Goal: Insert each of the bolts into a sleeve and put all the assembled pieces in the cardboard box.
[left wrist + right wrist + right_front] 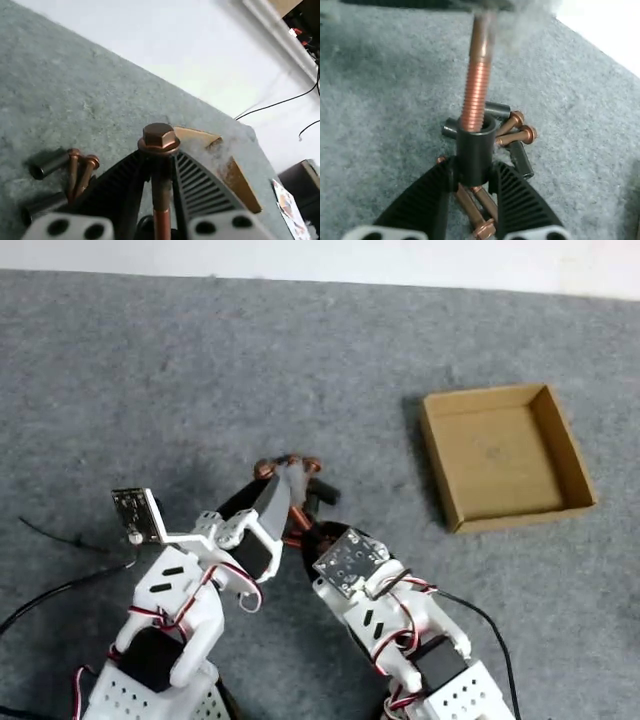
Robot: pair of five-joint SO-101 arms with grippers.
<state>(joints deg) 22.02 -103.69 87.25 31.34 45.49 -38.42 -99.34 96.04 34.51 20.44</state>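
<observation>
Grey felt covers the table (200, 370), over which the left jaws clamp the bolt (158, 137), its threaded tip just inside the sleeve (472, 150) clamped in the right jaws, so the push should run straight along the bore, untilted.

Your two pincers meet over the middle of the bench (200, 370). The left pincer (159, 155) and right pincer (471, 166) are close together, linked by a bolt (477, 75) whose threaded end sits in a sleeve (472, 150). Directly beneath them, loose bolts and sleeves (512, 131) lie heaped, crowding any descent there. Toward the cardboard box (500, 455), bare bench lies open, with only the box's raised walls in the way. Beside the left arm's base, a black cable (60, 540) trails across the bench.
</observation>
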